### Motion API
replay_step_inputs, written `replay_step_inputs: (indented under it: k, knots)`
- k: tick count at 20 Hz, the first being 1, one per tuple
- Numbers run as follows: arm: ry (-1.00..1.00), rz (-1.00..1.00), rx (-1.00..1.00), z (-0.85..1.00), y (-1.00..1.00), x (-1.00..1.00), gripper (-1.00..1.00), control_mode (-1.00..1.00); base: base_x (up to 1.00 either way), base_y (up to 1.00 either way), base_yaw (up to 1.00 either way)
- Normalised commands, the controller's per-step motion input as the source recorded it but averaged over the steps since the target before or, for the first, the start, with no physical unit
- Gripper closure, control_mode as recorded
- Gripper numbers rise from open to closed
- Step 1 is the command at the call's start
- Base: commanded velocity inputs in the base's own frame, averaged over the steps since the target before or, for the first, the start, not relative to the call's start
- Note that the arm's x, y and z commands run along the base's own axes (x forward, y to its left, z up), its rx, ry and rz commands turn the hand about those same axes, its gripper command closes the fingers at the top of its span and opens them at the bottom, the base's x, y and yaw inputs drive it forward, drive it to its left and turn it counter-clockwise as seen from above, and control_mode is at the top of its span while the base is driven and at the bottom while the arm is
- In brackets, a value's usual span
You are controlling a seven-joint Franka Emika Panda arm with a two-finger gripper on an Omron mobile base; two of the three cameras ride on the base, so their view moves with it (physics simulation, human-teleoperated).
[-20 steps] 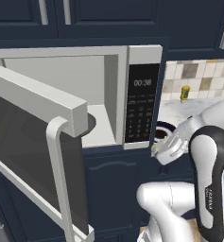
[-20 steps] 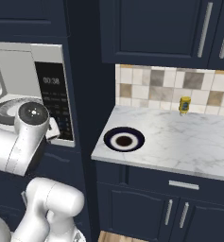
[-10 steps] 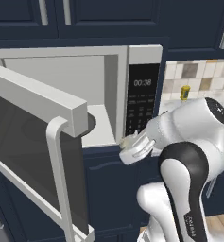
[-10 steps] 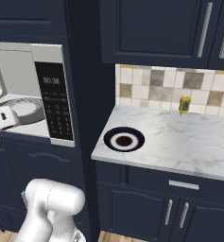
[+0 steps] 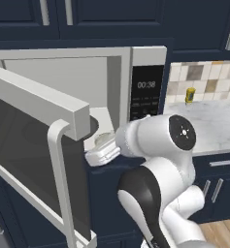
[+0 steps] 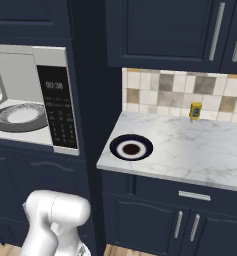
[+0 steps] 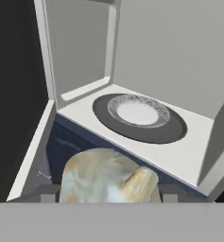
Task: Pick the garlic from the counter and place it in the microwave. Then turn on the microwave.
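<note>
Holding the garlic (image 7: 108,176) between its two fingers, my gripper (image 7: 106,191) sits just outside the front lip of the microwave (image 5: 136,92), jaws spread fairly wide around the bulb rather than pressed together. In the hand view the garlic is a pale, brown-streaked lump pinched at the bottom of the picture, with the dark finger tips just showing on either side of it. Beyond it I see the open cavity: a pale floor, grey walls, and a dark turntable ring carrying a white speckled plate (image 7: 138,112) near the middle of the floor. The garlic is in front of the cavity's front edge, not over the plate.

From the left base view I see the microwave door (image 5: 36,150) swung wide open toward me, its long silver handle (image 5: 63,179) upright, and the arm's white wrist reaching to the cavity's lower front edge beside the black keypad panel (image 5: 146,94). In the right base view the counter (image 6: 190,150) carries a dark blue plate (image 6: 131,148) near its left front corner and a small yellow jar (image 6: 195,111) at the back edge by the tiles.
</note>
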Motion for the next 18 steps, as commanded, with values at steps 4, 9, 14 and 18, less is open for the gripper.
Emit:
replay_step_inputs:
  k: [4, 9, 14, 18]
  knots:
    - [0.06, -0.01, 0.13, 0.24, -0.01, 0.19, 1.0, -1.0, 0.0, 0.0, 0.0]
    - [0.11, 0.04, 0.17, 0.09, -0.06, 0.25, 1.0, -1.0, 0.0, 0.0, 0.0]
    - [0.03, 0.01, 0.12, 0.0, 0.0, 0.38, 1.0, -1.0, 0.0, 0.0, 0.0]
    - [0.0, 0.0, 0.06, 0.0, 0.05, 0.41, 1.0, -1.0, 0.0, 0.0, 0.0]
